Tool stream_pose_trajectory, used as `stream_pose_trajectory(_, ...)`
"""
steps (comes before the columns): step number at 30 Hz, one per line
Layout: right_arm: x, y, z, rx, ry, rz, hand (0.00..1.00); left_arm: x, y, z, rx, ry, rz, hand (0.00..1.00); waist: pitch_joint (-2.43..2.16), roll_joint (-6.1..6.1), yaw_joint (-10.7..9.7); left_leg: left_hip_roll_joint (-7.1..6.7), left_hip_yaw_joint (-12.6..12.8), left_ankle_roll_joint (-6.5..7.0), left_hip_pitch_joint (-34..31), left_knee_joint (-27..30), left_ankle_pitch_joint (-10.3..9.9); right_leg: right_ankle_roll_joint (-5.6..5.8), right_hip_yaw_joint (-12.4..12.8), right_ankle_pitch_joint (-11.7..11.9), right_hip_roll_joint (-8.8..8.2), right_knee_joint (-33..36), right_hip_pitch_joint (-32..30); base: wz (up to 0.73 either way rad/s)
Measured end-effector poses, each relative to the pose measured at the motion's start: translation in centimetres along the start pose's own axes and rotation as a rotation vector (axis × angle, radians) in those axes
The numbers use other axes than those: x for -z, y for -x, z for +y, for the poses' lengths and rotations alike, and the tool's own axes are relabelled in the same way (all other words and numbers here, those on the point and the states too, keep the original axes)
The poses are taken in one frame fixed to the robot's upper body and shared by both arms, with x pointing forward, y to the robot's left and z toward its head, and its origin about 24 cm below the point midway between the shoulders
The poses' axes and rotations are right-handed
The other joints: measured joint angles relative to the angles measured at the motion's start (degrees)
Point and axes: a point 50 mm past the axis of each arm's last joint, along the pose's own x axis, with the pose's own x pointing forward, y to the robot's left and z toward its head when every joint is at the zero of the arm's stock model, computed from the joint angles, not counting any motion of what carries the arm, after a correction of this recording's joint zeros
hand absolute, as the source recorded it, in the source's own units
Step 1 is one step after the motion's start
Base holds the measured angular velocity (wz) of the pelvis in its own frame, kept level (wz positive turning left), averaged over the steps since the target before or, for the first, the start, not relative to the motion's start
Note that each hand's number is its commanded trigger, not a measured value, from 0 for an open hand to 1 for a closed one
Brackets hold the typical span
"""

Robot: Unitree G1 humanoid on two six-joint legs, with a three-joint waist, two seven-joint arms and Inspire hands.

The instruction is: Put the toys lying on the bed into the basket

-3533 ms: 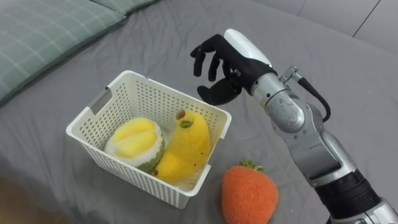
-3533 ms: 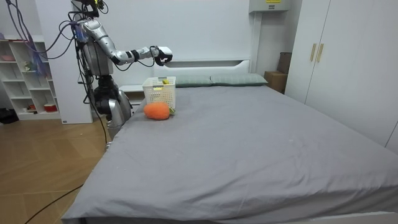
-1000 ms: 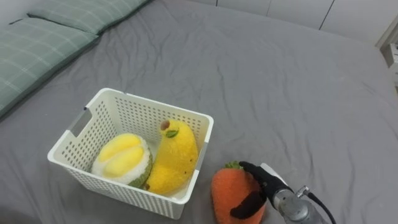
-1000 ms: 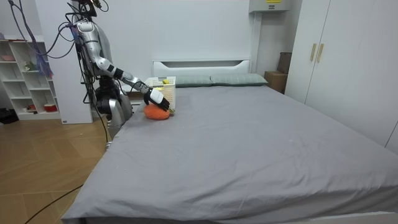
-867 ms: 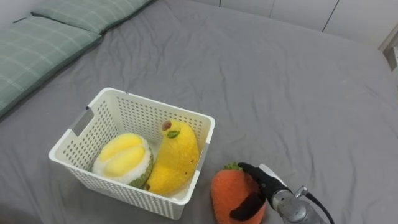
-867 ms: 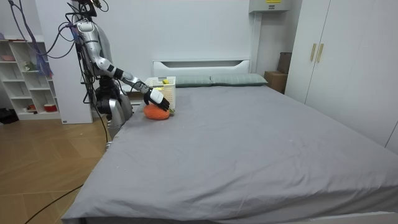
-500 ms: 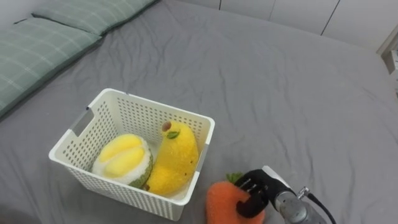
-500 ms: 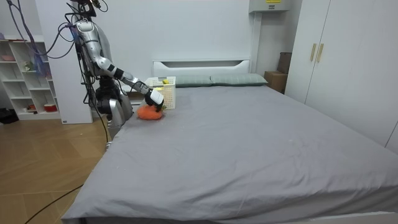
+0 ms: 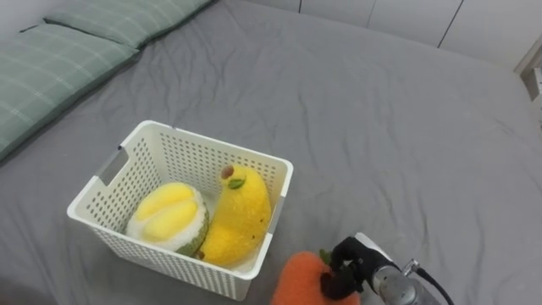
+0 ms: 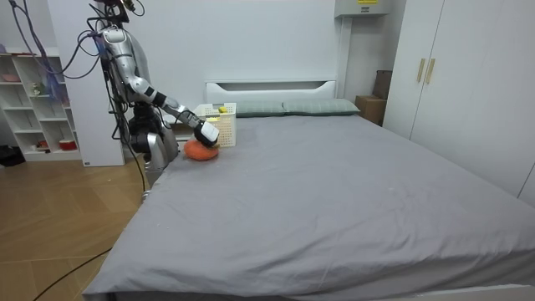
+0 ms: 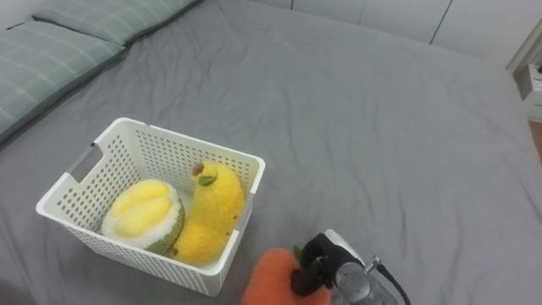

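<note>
An orange plush toy with a green tuft (image 9: 296, 284) lies on the grey bed, just right of a white perforated basket (image 9: 212, 144). My right hand (image 9: 347, 267) comes in from the lower right, its dark fingers curled over the toy's top, shut on it. The same hold appears in the right eye view, hand (image 11: 318, 267) on orange toy (image 11: 269, 284). Inside the basket lie a round yellow-and-green plush fruit (image 9: 165, 216) and a long yellow plush fruit (image 9: 237, 216). In the room view I stand at the bedside near the headboard, right hand (image 10: 207, 134) over the toy (image 10: 198, 150).
Green checked pillows (image 9: 51, 68) lie at the upper left by the headboard. Grey sheet (image 9: 398, 135) stretches bare to the right of the basket. In the room view a shelf unit (image 10: 33, 100) stands behind me and wardrobes (image 10: 451, 75) at the room view's right.
My right hand came down from above the basket, curled its fingers round the orange toy, and has drawn it towards me, to the lower left in the eye view.
</note>
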Motion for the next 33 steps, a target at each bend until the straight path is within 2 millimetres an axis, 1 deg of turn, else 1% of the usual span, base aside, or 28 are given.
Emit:
stream_pose_trajectory(2, 0.2, 0.0, -0.2, 0.007, 0.002, 0.004, 1.0, 0.1, 0.0, -0.1, 0.003, -0.006, 0.0, 0.0, 0.02, 0.04, 0.1, -0.41, -0.3, 0.01, 0.0, 0.0, 0.0, 0.0, -0.1, 0.0, -0.02, 0.0, 0.1, 0.08)
stream_pose_trajectory(7, 0.4, 0.1, -1.2, 0.046, -0.043, 0.012, 1.0, 0.3, 0.1, -0.2, 0.011, -0.007, 0.006, 0.0, 0.21, 0.3, 0.3, -0.41, -0.4, 0.03, 0.0, 0.0, 0.0, 0.04, -0.2, 0.0, -0.17, 0.2, -0.1, 0.0)
stream_pose_trajectory(10, 0.0, 0.2, -2.2, 0.086, -0.071, -0.015, 1.0, 0.3, 0.1, -0.1, 0.012, 0.0, 0.008, 0.0, 0.26, 0.33, 0.3, -0.43, -0.3, 0.1, -0.5, 0.0, 0.1, 0.19, -0.2, -0.1, -0.3, 0.2, -0.5, 0.0)
stream_pose_trajectory(11, -0.6, 0.4, -2.7, 0.108, -0.081, -0.042, 1.0, 0.4, 0.0, 0.0, 0.008, 0.003, 0.008, 0.0, 0.25, 0.11, 0.2, -0.44, -0.3, 0.13, -0.5, 0.0, 0.1, 0.21, -0.2, -0.1, -0.32, 0.0, -0.5, 0.0)
stream_pose_trajectory(12, -1.2, 0.5, -3.3, 0.132, -0.094, -0.073, 1.0, 0.4, 0.0, 0.2, 0.005, 0.002, 0.008, 0.0, 0.29, 0.09, -0.2, -0.51, -0.2, 0.2, -0.5, 0.0, 0.2, 0.25, -0.1, -0.1, -0.32, -0.2, -0.4, 0.0)
stream_pose_trajectory(13, -1.5, 0.6, -3.6, 0.148, -0.099, -0.087, 1.0, 0.4, 0.0, 0.3, 0.003, 0.004, 0.008, 0.0, 0.29, 0.1, -0.4, -0.5, -0.2, 0.21, -0.5, 0.0, 0.2, 0.3, -0.1, -0.2, -0.33, -0.2, -0.4, 0.0)
stream_pose_trajectory(15, -2.7, 1.0, -4.7, 0.212, -0.103, -0.149, 1.0, 0.3, -0.1, 0.7, -0.005, 0.024, 0.002, 0.0, 0.34, 0.0, -0.6, -0.49, -0.1, 0.22, -0.4, -0.3, 0.2, 0.36, -0.1, -0.2, -0.35, -0.3, -0.4, 0.0)
stream_pose_trajectory(18, -3.8, 1.5, -5.8, 0.267, -0.095, -0.211, 1.0, 0.0, -0.2, 1.1, -0.014, 0.034, -0.012, 0.0, 0.34, -0.08, -1.0, -0.45, -0.1, 0.22, -0.3, -0.4, 0.2, 0.38, -0.1, -0.2, -0.33, -0.3, -0.3, 0.0)
stream_pose_trajectory(20, -4.2, 1.6, -6.2, 0.281, -0.095, -0.232, 1.0, 0.0, -0.2, 1.1, -0.014, 0.035, -0.013, 0.0, 0.34, -0.11, -1.2, -0.43, -0.1, 0.22, -0.2, -0.4, 0.2, 0.38, 0.1, -0.2, -0.29, -0.3, -0.2, 0.0)
stream_pose_trajectory(22, -5.1, 2.1, -6.8, 0.295, -0.082, -0.272, 1.0, 0.0, -0.2, 1.0, -0.012, 0.035, -0.014, 0.0, 0.32, -0.15, -1.4, -0.38, -0.1, 0.22, -0.3, -0.4, 0.2, 0.38, 0.2, -0.2, -0.28, -0.1, -0.4, 0.0)
stream_pose_trajectory(23, -5.8, 2.6, -7.4, 0.315, -0.073, -0.31, 1.0, 0.1, -0.2, 1.0, -0.012, 0.035, -0.013, 0.0, 0.3, -0.18, -1.5, -0.36, -0.1, 0.22, -0.4, -0.3, 0.2, 0.37, 0.2, -0.2, -0.28, -0.1, -0.5, 0.0)
stream_pose_trajectory(27, -8.4, 4.6, -9.3, 0.378, -0.034, -0.441, 1.0, -0.1, -0.2, 1.0, -0.004, 0.034, -0.015, 0.0, -0.07, -0.65, -1.6, -0.33, 0.0, 0.23, -0.3, -0.3, 0.2, 0.37, 0.4, -0.2, -0.27, 0.0, -0.6, 0.0)
stream_pose_trajectory(30, -9.4, 5.3, -10.1, 0.401, -0.025, -0.489, 1.0, 0.0, -0.2, 1.0, -0.004, 0.035, -0.015, 0.0, -0.08, -0.65, -1.4, -0.29, 0.3, 0.23, -0.1, -0.4, 0.2, 0.36, 0.8, -0.2, -0.25, 0.2, -0.6, -0.03)
stream_pose_trajectory(33, -10.0, 5.7, -10.3, 0.402, -0.018, -0.516, 1.0, -0.2, -0.3, 1.0, -0.005, 0.034, -0.018, 0.0, -0.03, -0.39, -1.4, -0.24, 0.5, 0.27, 0.0, -0.3, 0.2, 0.36, 1.2, -0.2, -0.29, 0.6, -0.8, -0.05)
